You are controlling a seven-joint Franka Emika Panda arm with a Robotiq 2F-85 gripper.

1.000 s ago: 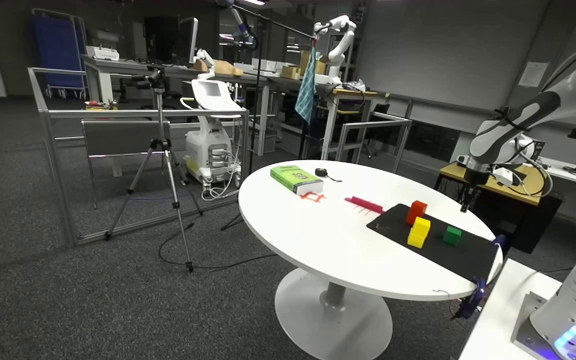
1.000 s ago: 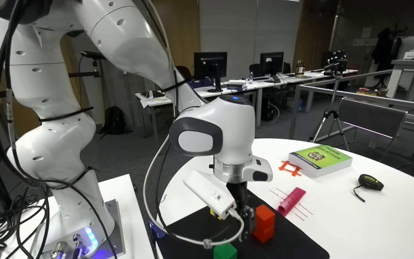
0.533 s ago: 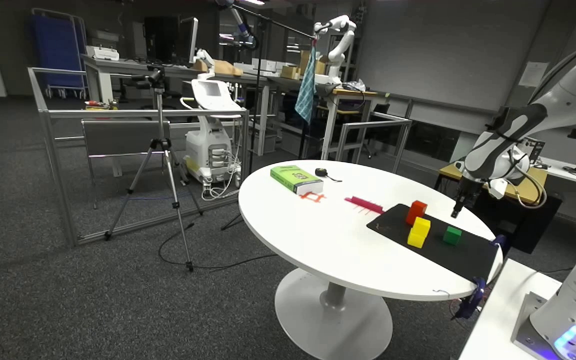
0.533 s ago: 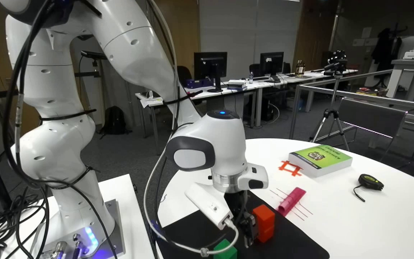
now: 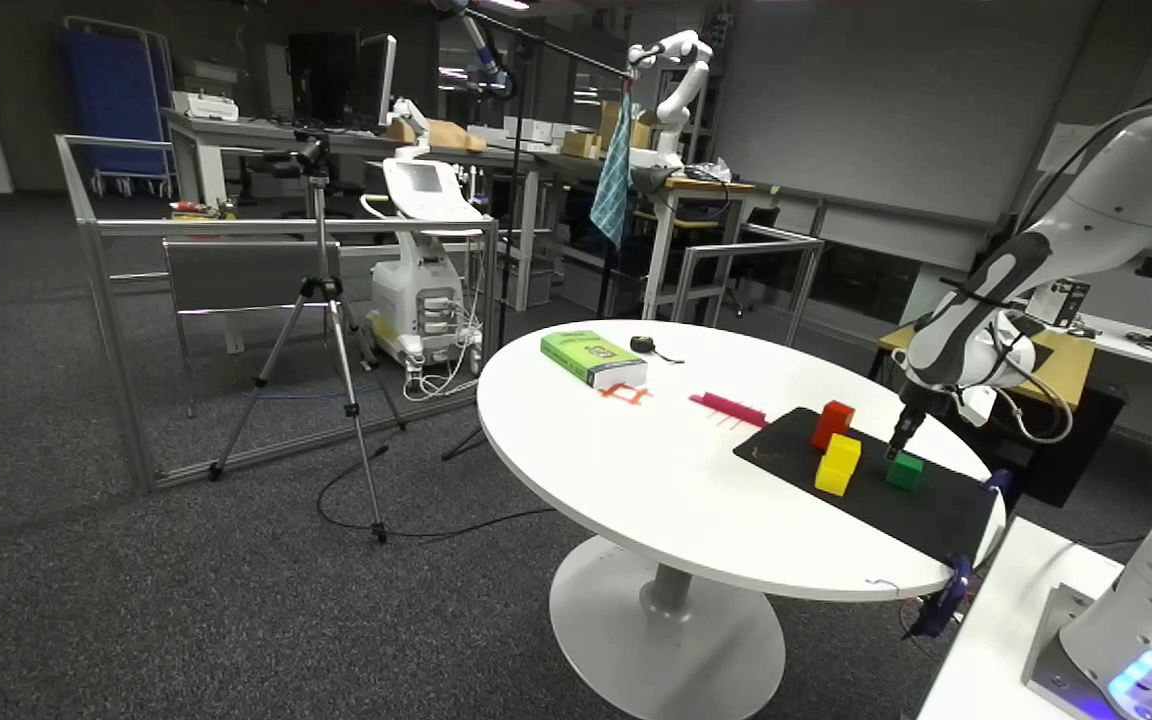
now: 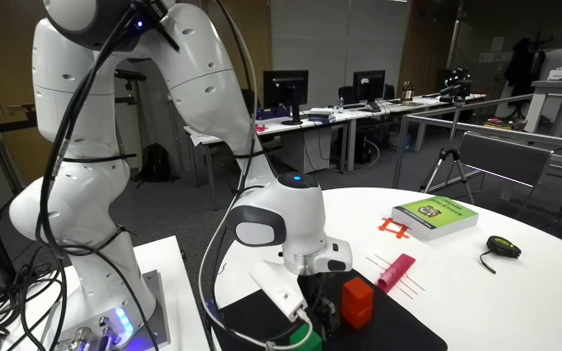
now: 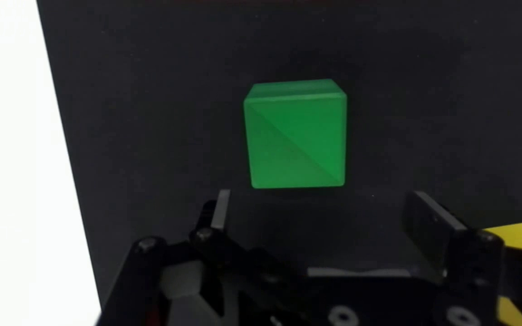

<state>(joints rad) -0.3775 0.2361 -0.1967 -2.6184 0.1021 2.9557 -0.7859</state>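
- Well left of the black mat (image 5: pixel 921 520), a blue folding screen (image 5: pixel 116 100) stands at the back of the room.
- Also left of the mat but nearer, a tripod (image 5: pixel 324 290) stands on the grey carpet (image 5: pixel 236 600), then a white wheeled cart (image 5: pixel 426 270) with a small screen.
- On the round white table (image 5: pixel 616 470), left of the mat, I see a thick green book (image 5: pixel 586 350) lying flat, an orange lattice piece (image 5: pixel 626 394) and a tape measure (image 5: pixel 642 345).
- Far behind the mat, cardboard boxes (image 5: pixel 580 145) sit on a bench; I can't see into them. A teal cloth (image 5: pixel 611 190) hangs nearby.
- A pink tube-like piece (image 5: pixel 733 408) lies by the mat's left corner.
- On the mat stand two red blocks (image 5: pixel 833 425), one atop the other, and two yellow blocks (image 5: pixel 838 465), likewise stacked.
- Over mid-mat hangs the gripper (image 7: pixel 322 208), its fingers (image 7: pixel 221 210) spread wide and holding nothing.
- Just beside the fingertips, the green block (image 7: pixel 296 140) sits flat on the mat; the wrist view shows it clear of both.
- Blue clamps (image 5: pixel 944 605) grip the table edge at the mat's right end; past them rises the white arm (image 5: pixel 1066 240), its base (image 5: pixel 1141 625) lit blue.
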